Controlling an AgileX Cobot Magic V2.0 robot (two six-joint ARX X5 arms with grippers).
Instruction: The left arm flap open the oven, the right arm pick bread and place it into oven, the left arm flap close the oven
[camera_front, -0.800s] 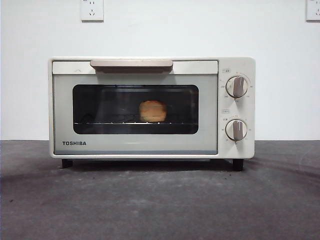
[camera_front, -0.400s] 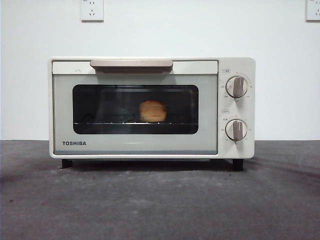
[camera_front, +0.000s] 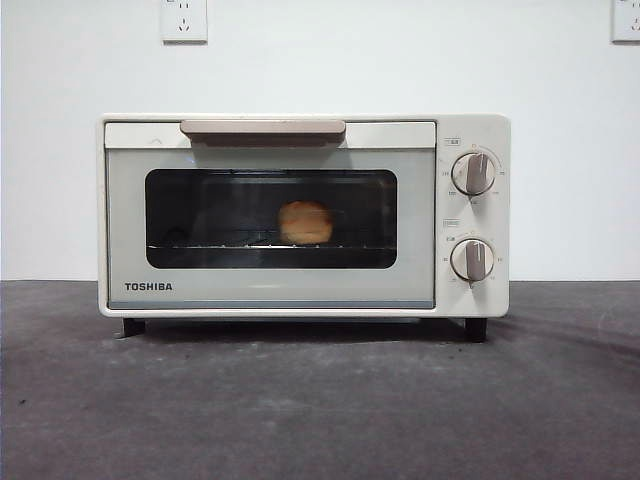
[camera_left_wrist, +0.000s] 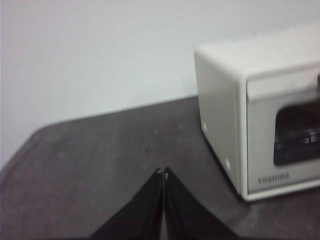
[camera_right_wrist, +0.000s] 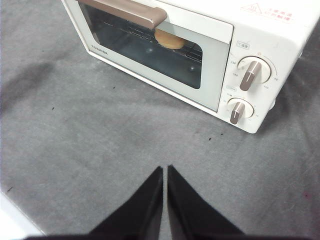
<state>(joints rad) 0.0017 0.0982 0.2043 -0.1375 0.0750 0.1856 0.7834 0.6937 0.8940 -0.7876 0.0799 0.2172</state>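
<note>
The cream-white TOSHIBA oven (camera_front: 300, 215) stands in the middle of the table with its glass door shut. The golden bread (camera_front: 306, 222) lies on the wire rack inside, seen through the window. It also shows in the right wrist view (camera_right_wrist: 170, 40), behind the beige handle (camera_right_wrist: 125, 12). My left gripper (camera_left_wrist: 163, 172) is shut and empty, well off the oven's (camera_left_wrist: 260, 115) left side above the table. My right gripper (camera_right_wrist: 165, 170) is shut and empty, pulled back above the table in front of the oven (camera_right_wrist: 210, 55). Neither gripper shows in the front view.
Dark grey table top (camera_front: 320, 400) stretches in front of the oven. A white wall with two sockets (camera_front: 184, 20) stands behind. Two round knobs (camera_front: 473, 173) sit on the oven's right panel. The table's edge (camera_right_wrist: 15, 220) shows in the right wrist view.
</note>
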